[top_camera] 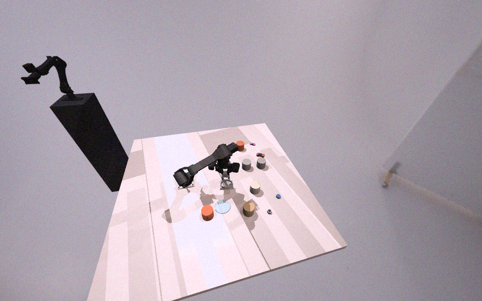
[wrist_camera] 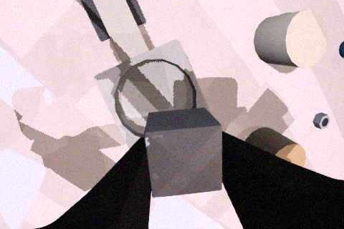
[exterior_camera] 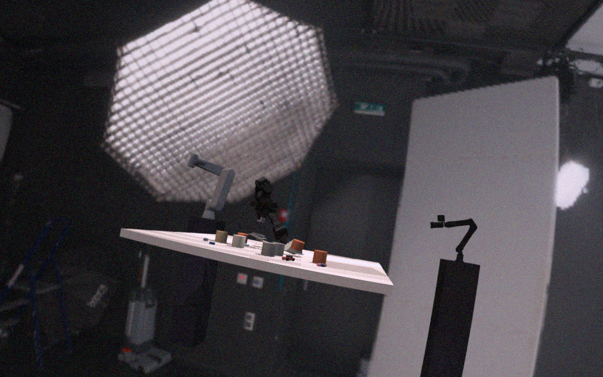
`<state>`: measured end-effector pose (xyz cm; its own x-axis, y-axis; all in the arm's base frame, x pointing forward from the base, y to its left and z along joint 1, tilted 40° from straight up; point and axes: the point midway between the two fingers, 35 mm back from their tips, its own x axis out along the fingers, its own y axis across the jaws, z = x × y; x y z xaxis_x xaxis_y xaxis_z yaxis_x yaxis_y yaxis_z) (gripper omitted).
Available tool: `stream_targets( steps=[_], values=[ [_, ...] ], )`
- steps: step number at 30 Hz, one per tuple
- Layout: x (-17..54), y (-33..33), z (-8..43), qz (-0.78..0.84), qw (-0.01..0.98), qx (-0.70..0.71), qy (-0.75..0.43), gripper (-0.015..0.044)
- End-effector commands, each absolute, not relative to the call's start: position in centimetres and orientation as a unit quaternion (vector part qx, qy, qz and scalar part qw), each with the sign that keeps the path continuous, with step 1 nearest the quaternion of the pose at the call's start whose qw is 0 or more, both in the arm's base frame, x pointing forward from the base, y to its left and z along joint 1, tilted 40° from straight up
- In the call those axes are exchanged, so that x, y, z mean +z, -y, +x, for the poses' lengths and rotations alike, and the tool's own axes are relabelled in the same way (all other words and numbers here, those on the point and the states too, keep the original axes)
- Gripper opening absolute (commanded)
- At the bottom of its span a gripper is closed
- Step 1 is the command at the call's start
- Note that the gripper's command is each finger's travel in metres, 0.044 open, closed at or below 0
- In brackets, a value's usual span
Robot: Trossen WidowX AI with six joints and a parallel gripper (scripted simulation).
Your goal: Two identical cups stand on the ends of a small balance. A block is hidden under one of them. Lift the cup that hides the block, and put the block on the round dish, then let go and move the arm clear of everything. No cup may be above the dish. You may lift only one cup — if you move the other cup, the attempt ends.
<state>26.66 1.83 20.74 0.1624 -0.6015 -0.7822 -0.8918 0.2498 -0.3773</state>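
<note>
My gripper (top_camera: 225, 175) (exterior_camera: 260, 218) is shut on a dark grey block (wrist_camera: 184, 161), seen large between the fingertips in the wrist view. It holds the block above the balance's bare square pan (top_camera: 226, 188) (wrist_camera: 175, 48), which has a raised ring. The balance's other end carries an orange cup (exterior_camera: 297, 245), hidden behind my arm in the top view. Another orange cup (top_camera: 207, 212) stands upright on the table, just left of the pale blue round dish (top_camera: 222, 206) and off it. Nothing lies on the dish. The dish is hidden in the wrist view.
A tan cup (top_camera: 248, 209) (wrist_camera: 295, 153) stands right of the dish. A cream-topped cup (top_camera: 255, 187) (wrist_camera: 306, 39), two grey cups (top_camera: 246, 164) (top_camera: 260, 163) and a third orange cup (top_camera: 239, 145) (exterior_camera: 320, 256) stand farther off. A nut (top_camera: 269, 211) (wrist_camera: 321, 121) and toy cars (top_camera: 260, 154) (top_camera: 252, 144) also lie about.
</note>
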Motion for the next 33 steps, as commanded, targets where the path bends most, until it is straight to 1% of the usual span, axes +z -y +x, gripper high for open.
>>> stream_targets(
  steps=[1,17,33],
  values=[
    [21.2,-1.9,26.6,-0.592,0.483,0.153,-0.627,0.0000],
    [21.1,3.9,26.2,-0.578,0.476,0.146,-0.646,0.0000],
    [21.1,9.5,24.4,-0.565,0.465,0.136,-0.667,0.0000]
  ],
)
